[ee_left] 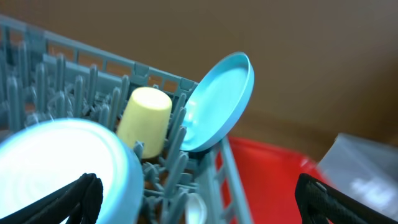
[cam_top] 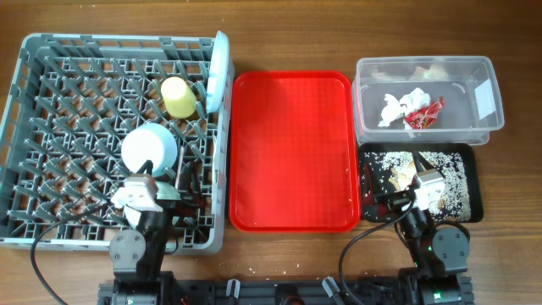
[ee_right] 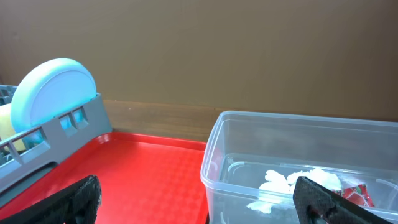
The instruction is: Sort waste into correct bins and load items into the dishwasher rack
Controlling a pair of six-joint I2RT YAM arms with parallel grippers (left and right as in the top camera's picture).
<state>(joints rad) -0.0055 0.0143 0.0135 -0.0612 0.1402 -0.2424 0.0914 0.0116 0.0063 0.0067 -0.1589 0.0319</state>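
Observation:
The grey dishwasher rack [cam_top: 51, 135] holds the yellow cup [cam_top: 178, 96], the pale bowl upside down [cam_top: 149, 149] and the light blue plate [cam_top: 219, 72] on edge at its right wall. A white spoon [ee_left: 196, 210] lies between the pegs. The clear tub [cam_top: 483, 127] holds the white napkin [cam_top: 395, 106] and red wrapper [cam_top: 426, 113]. The black tray [cam_top: 471, 182] holds rice scraps [cam_top: 398, 161]. My left gripper [ee_left: 199, 199] is open and empty over the rack's front, by the bowl [ee_left: 56, 168]. My right gripper [ee_right: 199, 199] is open and empty over the black tray.
The red serving tray [cam_top: 292, 152] lies between the rack and the bins with nothing on it. The cup [ee_left: 146, 118] and plate [ee_left: 221, 99] show ahead in the left wrist view. The clear tub [ee_right: 249, 155] stands just ahead of my right gripper.

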